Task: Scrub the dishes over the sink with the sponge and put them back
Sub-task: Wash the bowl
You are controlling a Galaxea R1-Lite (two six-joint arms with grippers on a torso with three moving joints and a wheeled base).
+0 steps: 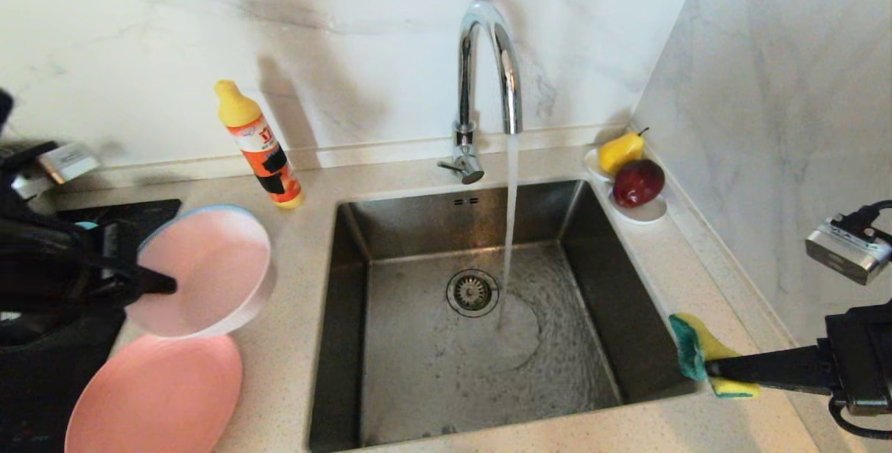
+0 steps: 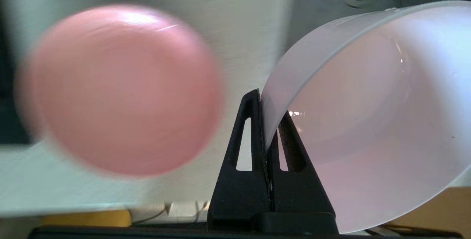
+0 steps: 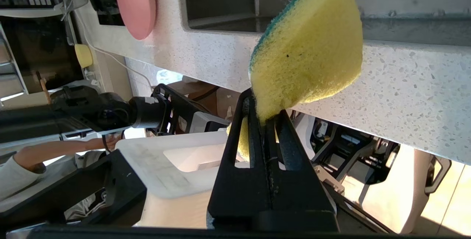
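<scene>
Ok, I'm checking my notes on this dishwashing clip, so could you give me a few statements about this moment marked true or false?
1. The left gripper holds the pale bowl by its rim. True.
2. The right gripper is empty. False: it is shut on the sponge.
3. Water runs from the tap into the sink. True.
4. The bowl is over the sink. False: it is over the counter, left of the sink.
5. The pink plate lies on the counter. True.

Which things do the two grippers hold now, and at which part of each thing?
Left gripper pinches the pale pink-white bowl by its rim. Right gripper clamps the sponge at one edge.
</scene>
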